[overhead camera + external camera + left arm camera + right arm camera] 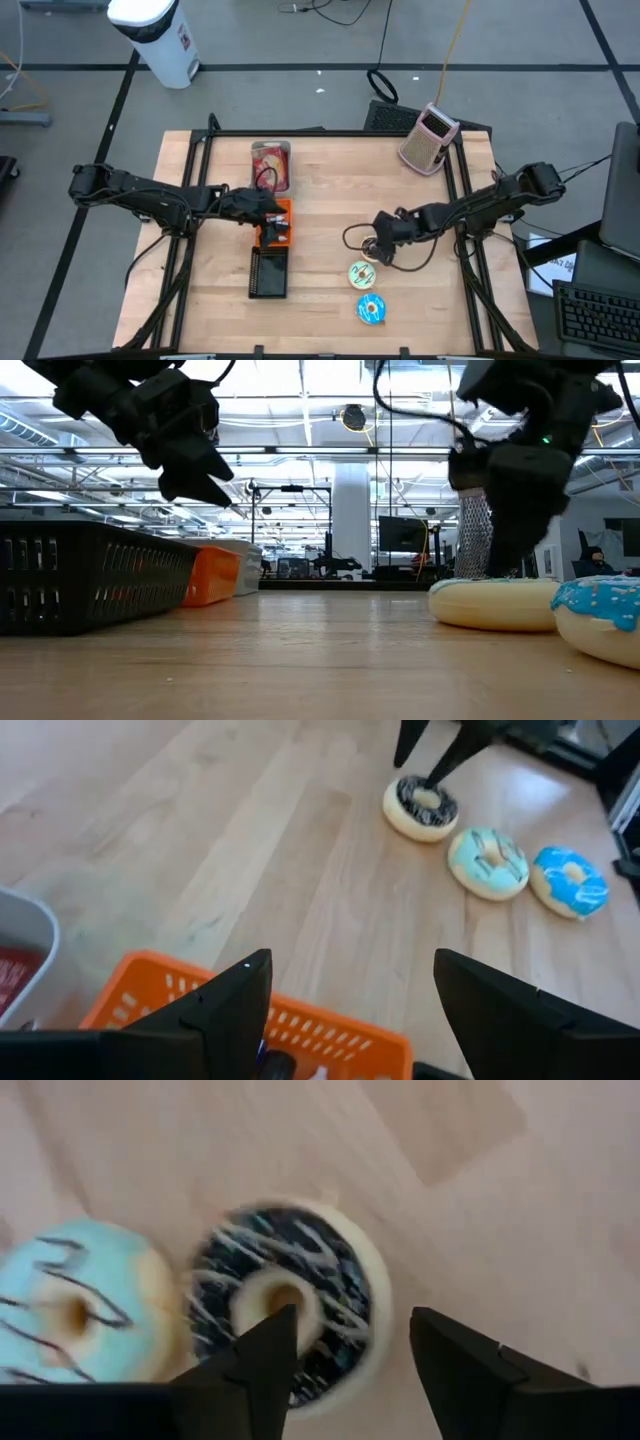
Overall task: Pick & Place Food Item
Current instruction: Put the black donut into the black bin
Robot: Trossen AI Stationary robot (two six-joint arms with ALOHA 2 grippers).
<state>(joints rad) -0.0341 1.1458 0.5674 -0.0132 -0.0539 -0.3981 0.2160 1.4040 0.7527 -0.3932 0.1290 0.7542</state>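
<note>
High view: right end effector [372,246] sits mid-frame over the dark-iced doughnut, which it partly hides; left end effector [277,215] waits above the orange plastic basket [277,236].
Right wrist view: fingers spread, straddling the right side of the chocolate-glazed white-striped ring doughnut [290,1300]; centre one finger through its hole, then close gently

Robotics lab in an open industrial hall. Wooden surface [320,210] in a black frame, cables [330,10] across the grey floor, monitor [402,535] and exposed ceiling trusses [300,455] behind, keyboard [592,312] and white bin [160,38] beside the rig.
</note>
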